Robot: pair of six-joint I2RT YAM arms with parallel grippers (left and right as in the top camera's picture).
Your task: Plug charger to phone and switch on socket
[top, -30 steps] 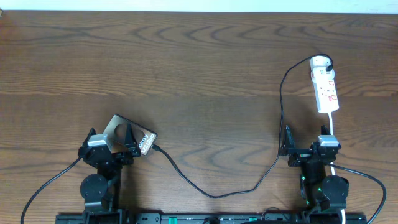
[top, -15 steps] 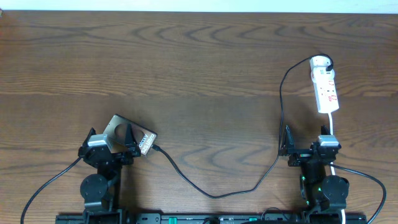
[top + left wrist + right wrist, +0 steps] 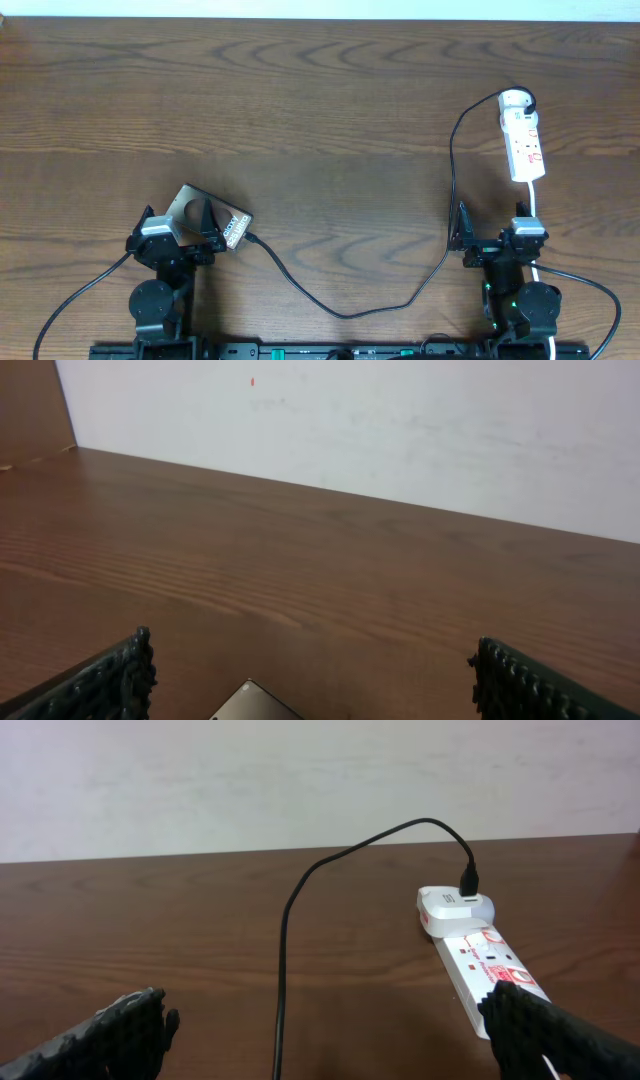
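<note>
Both left fingers and right fingers stand spread, empty. The phone lies beneath the left pair, on the left side of the table. A clumsy pinch could skid it and tug the charger away.

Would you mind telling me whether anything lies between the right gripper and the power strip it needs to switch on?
Nothing visible blocks it. Only bare table and the strip's own white cord lie between the open right gripper and the power strip ahead. The charger cable runs past to the left of that path.
</note>
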